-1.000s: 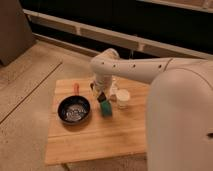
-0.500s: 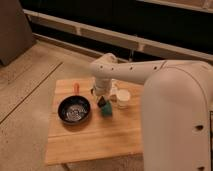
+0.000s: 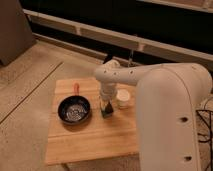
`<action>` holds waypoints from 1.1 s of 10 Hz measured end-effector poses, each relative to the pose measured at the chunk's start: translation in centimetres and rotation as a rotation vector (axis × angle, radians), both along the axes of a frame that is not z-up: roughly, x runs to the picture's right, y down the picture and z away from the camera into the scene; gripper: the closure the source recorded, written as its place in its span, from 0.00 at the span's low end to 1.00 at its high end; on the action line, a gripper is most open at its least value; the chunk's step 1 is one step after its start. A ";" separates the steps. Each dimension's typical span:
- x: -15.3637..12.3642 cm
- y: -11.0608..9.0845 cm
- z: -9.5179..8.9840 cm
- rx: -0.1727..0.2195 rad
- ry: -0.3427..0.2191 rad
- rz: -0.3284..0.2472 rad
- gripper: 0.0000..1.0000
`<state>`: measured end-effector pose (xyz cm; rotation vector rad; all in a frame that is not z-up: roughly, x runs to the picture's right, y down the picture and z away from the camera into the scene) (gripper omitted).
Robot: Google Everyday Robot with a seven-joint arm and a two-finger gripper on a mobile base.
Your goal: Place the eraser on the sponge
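The teal-green sponge [image 3: 108, 113] lies on the wooden table [image 3: 90, 140], between the black pan and the white cup. My gripper [image 3: 105, 105] hangs from the white arm, points straight down, and is just above the sponge. A small dark shape shows at the gripper's tip just above the sponge. I cannot tell whether that shape is the eraser or part of the gripper, so I cannot be sure whether the eraser is in view.
A black round pan [image 3: 74, 110] with an orange handle [image 3: 76, 88] sits left of the sponge. A white cup [image 3: 123, 97] stands close on its right. My own bulky white arm [image 3: 170, 110] fills the right side. Concrete floor surrounds the table.
The gripper has come down from higher above the sponge but is still a little above its top. Pan, cup and sponge have stayed where they were.
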<state>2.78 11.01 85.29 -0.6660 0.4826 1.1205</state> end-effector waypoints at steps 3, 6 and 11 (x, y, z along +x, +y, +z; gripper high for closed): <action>-0.3 1.0 1.7 -0.044 -0.011 0.019 1.00; -0.7 0.5 2.4 -0.040 -0.035 0.005 1.00; -1.5 0.3 2.5 -0.045 -0.062 -0.036 0.78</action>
